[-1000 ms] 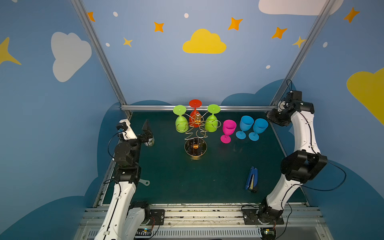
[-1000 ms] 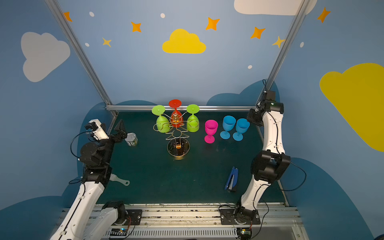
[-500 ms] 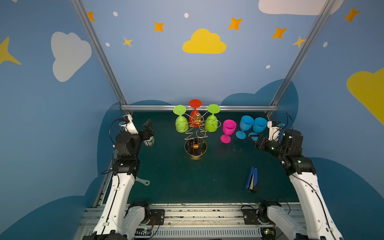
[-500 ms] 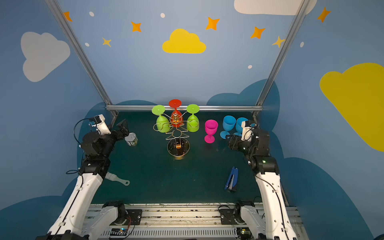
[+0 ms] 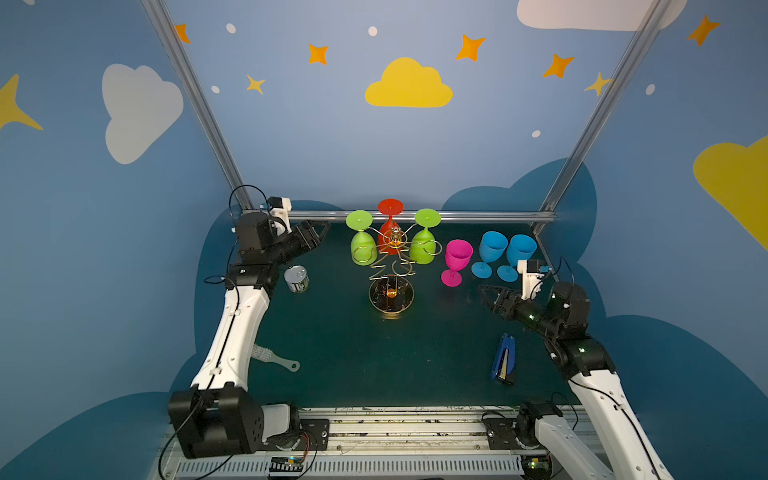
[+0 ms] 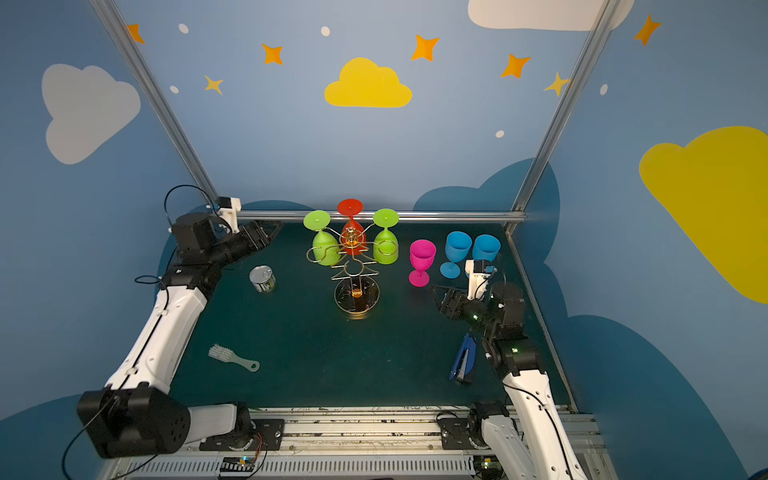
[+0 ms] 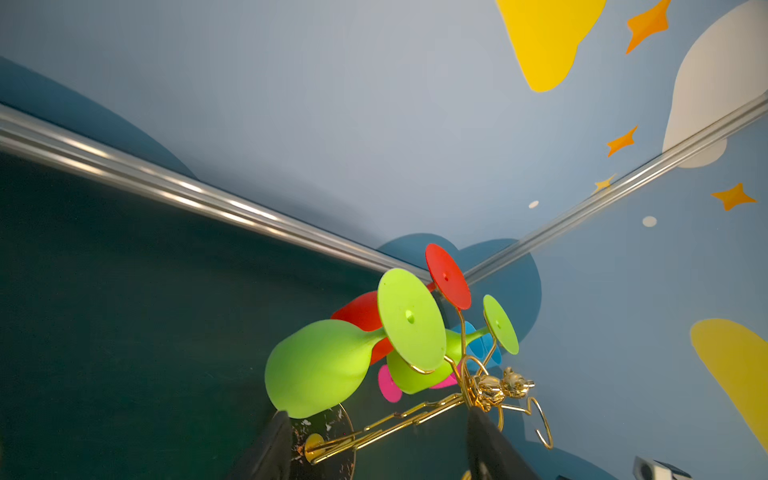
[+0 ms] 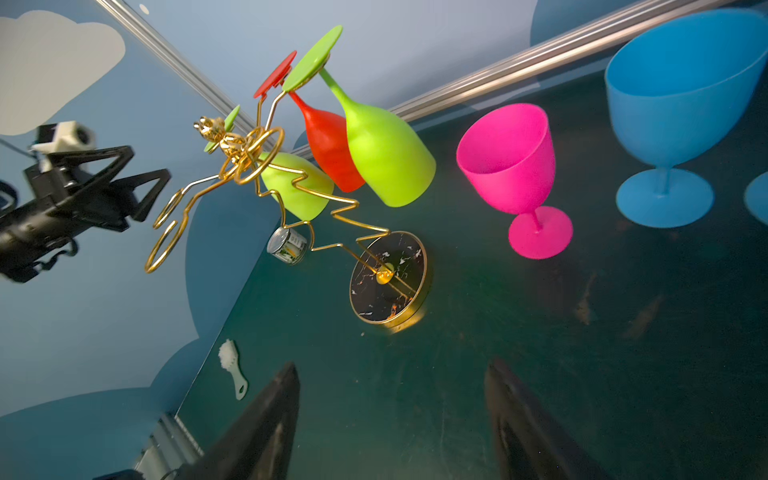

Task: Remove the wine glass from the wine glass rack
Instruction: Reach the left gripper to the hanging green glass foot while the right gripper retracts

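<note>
Two bent arms, left claw (image 5: pixel 325 229), right claw (image 5: pixel 484 290) agape, flanking rack (image 5: pixel 391 294)

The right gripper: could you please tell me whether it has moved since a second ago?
Yes. The right gripper has left the back corner post and swung forward and inward; it now hangs in front of the blue glasses.

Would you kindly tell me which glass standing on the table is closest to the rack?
The pink glass; the blue glasses stand farther right.
</note>
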{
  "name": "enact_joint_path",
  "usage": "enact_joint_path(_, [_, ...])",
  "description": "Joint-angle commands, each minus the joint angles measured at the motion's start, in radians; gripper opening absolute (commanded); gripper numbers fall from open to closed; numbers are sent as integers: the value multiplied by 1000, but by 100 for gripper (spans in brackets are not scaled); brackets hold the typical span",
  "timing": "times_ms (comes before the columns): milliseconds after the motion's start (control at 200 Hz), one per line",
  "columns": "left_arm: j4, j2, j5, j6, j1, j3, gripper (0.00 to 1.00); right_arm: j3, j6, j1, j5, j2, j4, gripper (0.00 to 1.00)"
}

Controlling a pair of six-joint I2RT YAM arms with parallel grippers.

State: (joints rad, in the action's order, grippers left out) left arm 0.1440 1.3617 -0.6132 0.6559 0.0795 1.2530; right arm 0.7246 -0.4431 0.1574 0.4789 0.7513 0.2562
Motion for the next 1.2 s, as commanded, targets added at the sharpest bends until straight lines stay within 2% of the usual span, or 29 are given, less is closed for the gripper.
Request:
enact_joint_path(0, [-22, 70, -142, 96, -4, 32, 62, -6, -17, 27, -6, -17, -45, 70])
enact_joint_path(295, [-118, 167, -107, 135, -80, 77, 60, -46, -58, 64, 3, -72, -48, 71])
enact_joint_path(636, [-120, 155, -95, 137, -81, 79, 62, -79, -78, 103, -18, -94, -64, 70])
enact_joint_path(786, [-155, 192, -119, 163, -89, 96, 61, -76, -80, 113, -13, -78, -74, 70])
enact_joint_path(1061, [-162, 250, -125, 169, -127, 138, 48, -86, -91, 134, -19, -80, -85, 70])
enact_joint_path(1196, [-173, 250, -109, 172, -133, 130, 35, -81, -85, 139, -22, -81, -83, 70])
